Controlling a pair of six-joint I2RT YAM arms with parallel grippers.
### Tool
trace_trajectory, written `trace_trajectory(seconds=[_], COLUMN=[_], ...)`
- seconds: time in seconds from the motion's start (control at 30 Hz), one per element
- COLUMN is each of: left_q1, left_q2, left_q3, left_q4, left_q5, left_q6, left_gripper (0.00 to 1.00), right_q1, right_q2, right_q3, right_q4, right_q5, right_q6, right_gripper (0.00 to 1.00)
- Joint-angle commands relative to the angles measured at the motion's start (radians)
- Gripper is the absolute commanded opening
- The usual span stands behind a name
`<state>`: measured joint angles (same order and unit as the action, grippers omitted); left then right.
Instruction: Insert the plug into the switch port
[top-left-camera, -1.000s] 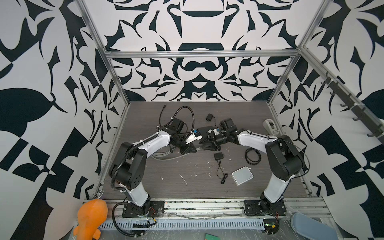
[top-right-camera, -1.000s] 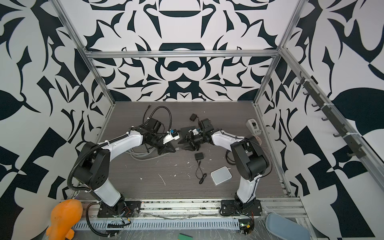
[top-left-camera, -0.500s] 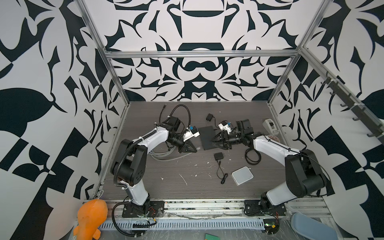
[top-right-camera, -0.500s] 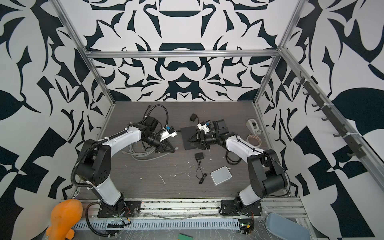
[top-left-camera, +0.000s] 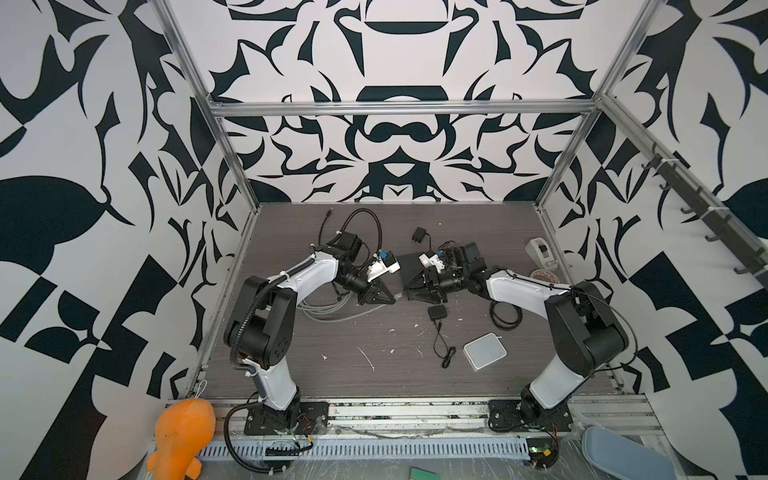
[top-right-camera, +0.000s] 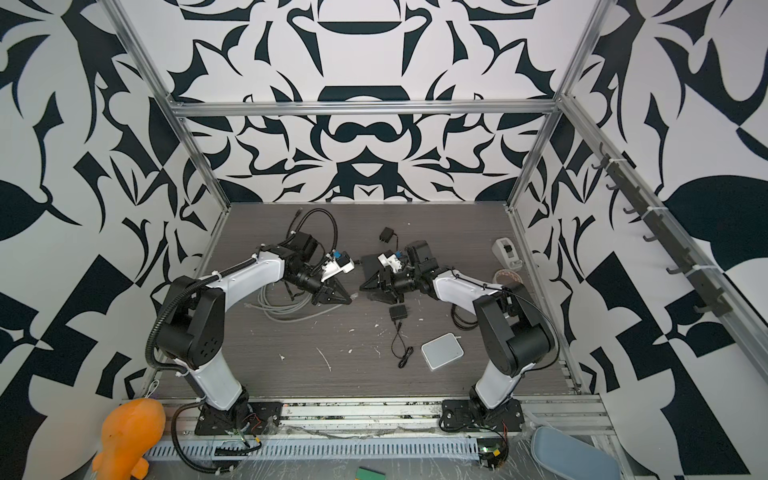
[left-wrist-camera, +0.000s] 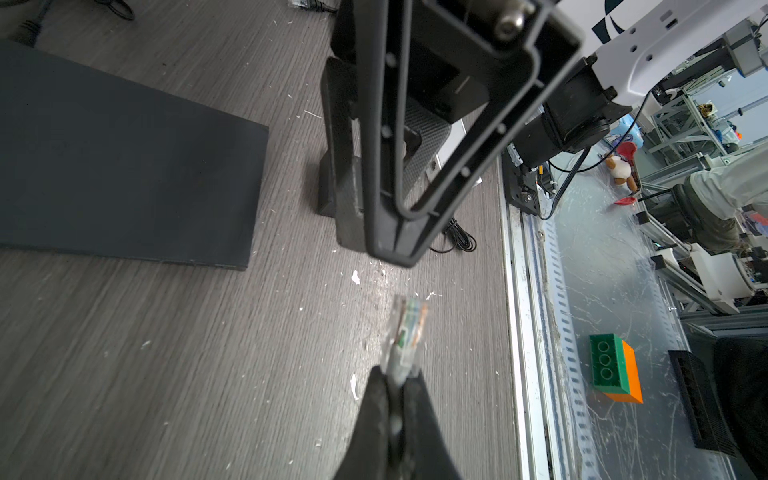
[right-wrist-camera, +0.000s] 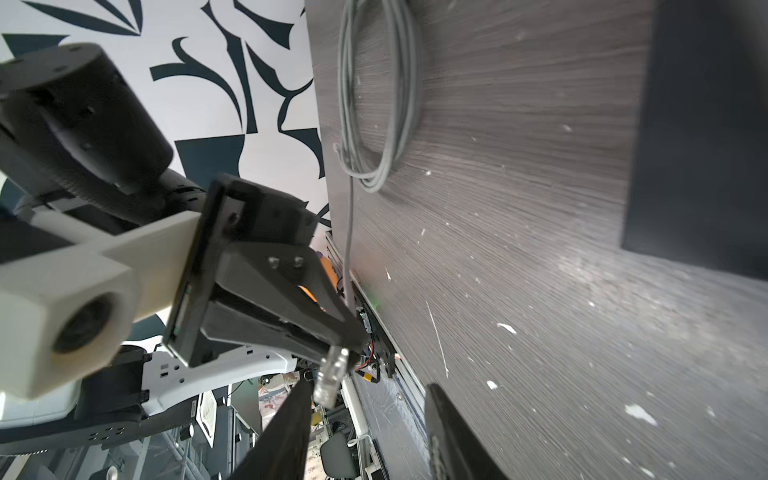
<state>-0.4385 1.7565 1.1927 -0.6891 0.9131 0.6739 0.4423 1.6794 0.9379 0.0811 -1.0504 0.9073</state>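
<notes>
My left gripper (left-wrist-camera: 400, 380) is shut on the plug (left-wrist-camera: 409, 330), a clear connector with coloured wires that sticks out past its fingertips well above the floor. The flat black box (left-wrist-camera: 124, 166) lies to one side of it; its switch port is hidden. In the right wrist view the plug (right-wrist-camera: 332, 370) hangs from the left gripper's tips, close to one of my right gripper's fingers (right-wrist-camera: 291, 419). My right gripper (right-wrist-camera: 370, 399) is open, nothing between its fingers. In both top views the left gripper (top-left-camera: 392, 299) and right gripper (top-left-camera: 411, 291) nearly meet beside the box (top-left-camera: 409, 266).
A grey cable coil (top-left-camera: 328, 309) lies under the left arm. A black adapter (top-left-camera: 437, 312) with its thin lead, a white rounded box (top-left-camera: 485, 351) and a black cable loop (top-left-camera: 505, 316) lie toward the front right. A tape dispenser (top-left-camera: 540, 251) stands by the right wall.
The right gripper pulled back to the right, then returned left toward the left gripper. The left gripper has shifted slightly right, still holding the plug.
</notes>
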Motion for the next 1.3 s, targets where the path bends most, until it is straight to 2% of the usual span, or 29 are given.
trace_trajectory(seconds=[0.0,0.4,0.53,0.77,0.93,1.0,1.07,1.1,1.2,1.27], left_q1=[0.004,0.004,0.003,0.009,0.013,0.014,0.012,0.012,0.013,0.012], left_q2=[0.006,0.002,0.002,0.001,-0.001,-0.006,-0.015,-0.017,-0.023,-0.016], left_q3=[0.005,0.0,0.001,-0.002,0.008,0.005,-0.009,-0.017,-0.036,-0.033], left_q4=[-0.022,-0.004,-0.001,0.021,0.036,0.054,0.074,0.077,0.066,0.059], left_q5=[0.02,0.015,0.015,0.004,-0.031,-0.064,-0.086,-0.088,-0.076,-0.07], left_q6=[0.016,0.006,0.003,-0.018,-0.041,-0.064,-0.074,-0.073,-0.05,-0.044], left_gripper=[0.0,0.0,0.0,0.0,0.01,0.12,0.15,0.14,0.0,0.0], right_q1=[0.018,0.059,0.063,0.065,0.065,0.065,0.065,0.065,0.065,0.064], right_q2=[0.002,0.032,0.025,0.019,0.017,0.021,0.025,0.029,0.039,0.033], right_q3=[0.042,0.049,0.044,0.031,0.03,0.024,0.016,0.008,-0.01,-0.012], right_q4=[0.072,0.11,0.134,0.126,0.117,0.117,0.143,0.165,0.247,0.237], right_q5=[0.004,-0.014,-0.019,-0.016,-0.012,-0.002,0.006,0.008,-0.001,-0.001], right_q6=[0.036,0.067,0.087,0.101,0.119,0.129,0.158,0.181,0.239,0.22], right_gripper=[0.46,0.22,0.2,0.0,0.0,0.0,0.0,0.0,0.01,0.1])
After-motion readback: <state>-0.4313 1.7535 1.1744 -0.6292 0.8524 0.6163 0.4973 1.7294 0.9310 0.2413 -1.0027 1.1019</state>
